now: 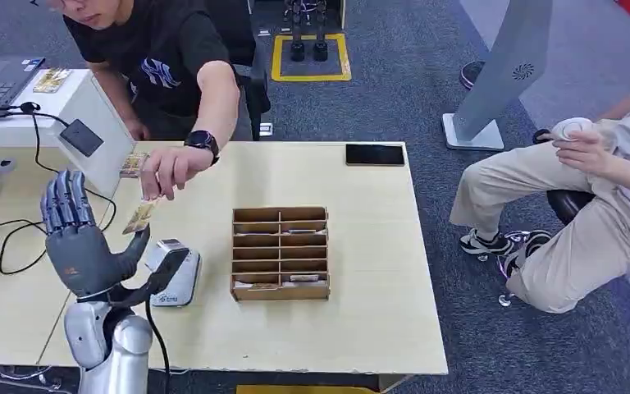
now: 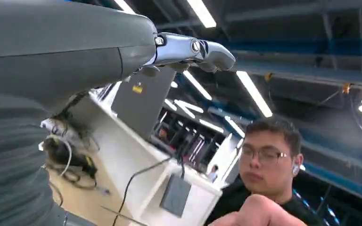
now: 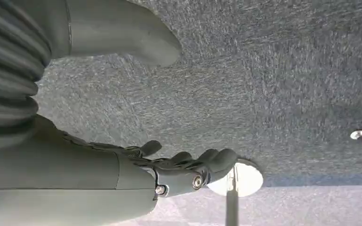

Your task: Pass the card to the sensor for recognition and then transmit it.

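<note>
Pale wood covers the table [image 1: 361, 320] that fills the middle of my head view, and my left hand [image 1: 82, 242] stands raised at the lower left of the frame, palm turned toward the table, fingers straight up and close together, thumb out to the right, holding nothing. Just above and right of that thumb hangs the card [image 1: 140, 217], pinched by the fingers of a person's hand [image 1: 166, 171]; the person wears a black shirt and a dark watch and reaches down from the upper left of the frame. I cannot tell whether the card's lower corner touches my thumb or sits just off it. Right of my hand, on the table, lies the sensor [image 1: 174, 271], a small grey and white reader. In the centre of the frame sits a wooden organizer [image 1: 280, 252] with rows of slots, a few cards lying in its bottom row. A black phone [image 1: 375, 154] lies flat near the table's far edge, upper centre. A second person in light clothes sits at the right edge of the frame. In the left wrist view I see my left hand's fingers stretched out toward ceiling lights. My right hand [image 3: 179, 169] hangs over grey carpet in the right wrist view, fingers loosely curled, nothing in them.
</note>
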Controlling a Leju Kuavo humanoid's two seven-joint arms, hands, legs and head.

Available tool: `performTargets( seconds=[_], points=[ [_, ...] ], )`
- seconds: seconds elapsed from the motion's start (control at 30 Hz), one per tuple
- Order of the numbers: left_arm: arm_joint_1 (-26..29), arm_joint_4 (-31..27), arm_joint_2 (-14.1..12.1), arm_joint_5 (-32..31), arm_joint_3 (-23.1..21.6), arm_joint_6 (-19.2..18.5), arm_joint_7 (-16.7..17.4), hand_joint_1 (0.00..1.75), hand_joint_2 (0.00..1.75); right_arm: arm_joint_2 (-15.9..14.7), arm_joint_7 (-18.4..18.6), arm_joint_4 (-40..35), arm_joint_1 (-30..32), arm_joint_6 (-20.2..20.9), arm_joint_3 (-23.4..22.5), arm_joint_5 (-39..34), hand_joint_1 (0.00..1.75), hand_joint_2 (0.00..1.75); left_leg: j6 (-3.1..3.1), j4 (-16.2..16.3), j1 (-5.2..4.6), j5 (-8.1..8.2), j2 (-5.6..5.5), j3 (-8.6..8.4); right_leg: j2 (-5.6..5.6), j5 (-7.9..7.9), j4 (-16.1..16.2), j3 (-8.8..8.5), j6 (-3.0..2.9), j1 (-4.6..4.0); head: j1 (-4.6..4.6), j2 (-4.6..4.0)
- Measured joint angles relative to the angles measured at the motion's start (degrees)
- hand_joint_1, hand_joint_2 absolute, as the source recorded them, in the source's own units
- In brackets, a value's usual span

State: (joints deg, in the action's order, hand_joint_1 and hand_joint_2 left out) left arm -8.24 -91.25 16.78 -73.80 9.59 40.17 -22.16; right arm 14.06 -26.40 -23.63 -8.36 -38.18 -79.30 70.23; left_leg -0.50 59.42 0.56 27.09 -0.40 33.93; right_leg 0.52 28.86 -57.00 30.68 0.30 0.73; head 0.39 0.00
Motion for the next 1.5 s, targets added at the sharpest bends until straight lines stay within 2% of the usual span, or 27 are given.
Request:
performTargets(
  seconds=[0.03,0.07,0.1,0.37,0.63,1.5],
  points=[
    [-0.31,-0.31,0.07,-1.33,0.51,0.0,0.0,0.0,1.75,-0.07,0.0,0.13,-0.07,0.0,0.18,-0.02,0.0,1.75,0.0,0.0,0.0,0.0,0.0,0.0,0.0,0.0,0.0,0.0,0.0,0.0,0.0,0.0],
    [-0.69,-0.72,0.11,-2.44,0.97,0.0,0.0,0.17,1.75,-0.13,0.0,0.26,-0.11,0.0,0.24,-0.07,0.0,1.75,0.0,0.0,0.0,0.0,0.0,0.0,0.0,0.0,0.0,0.0,0.0,0.0,0.0,0.0],
    [-1.0,-1.23,0.22,-2.98,1.42,0.0,-0.09,1.75,1.75,-0.24,0.02,0.42,-0.12,0.0,0.31,-0.07,0.0,1.75,0.0,0.0,0.0,0.0,-0.02,0.01,-0.01,0.0,0.0,-0.01,0.0,0.0,0.0,0.0],
    [-1.99,-4.24,0.42,0.06,2.76,-0.02,-2.03,1.75,1.75,-0.35,-0.2,0.79,-0.14,0.0,1.09,-1.18,0.0,1.75,0.0,0.0,0.0,0.0,0.0,0.01,0.01,0.0,0.0,0.01,0.0,0.0,0.0,0.0],
    [-2.01,-6.54,0.42,1.5,3.06,-0.02,-5.57,1.75,1.75,-0.39,-0.39,0.85,0.01,0.0,1.09,-1.38,0.0,1.75,0.0,0.0,0.0,0.01,-0.01,0.03,-0.01,0.01,0.0,0.02,0.0,0.0,0.0,0.0],
    [-2.01,-7.39,0.44,2.26,3.08,-0.02,-6.14,1.75,1.75,-0.39,-0.44,-0.28,0.34,0.0,1.01,-3.57,0.0,1.75,0.0,0.0,0.0,0.0,-0.01,0.02,0.0,0.0,0.0,0.01,0.0,0.0,0.02,0.0]
  ],
)
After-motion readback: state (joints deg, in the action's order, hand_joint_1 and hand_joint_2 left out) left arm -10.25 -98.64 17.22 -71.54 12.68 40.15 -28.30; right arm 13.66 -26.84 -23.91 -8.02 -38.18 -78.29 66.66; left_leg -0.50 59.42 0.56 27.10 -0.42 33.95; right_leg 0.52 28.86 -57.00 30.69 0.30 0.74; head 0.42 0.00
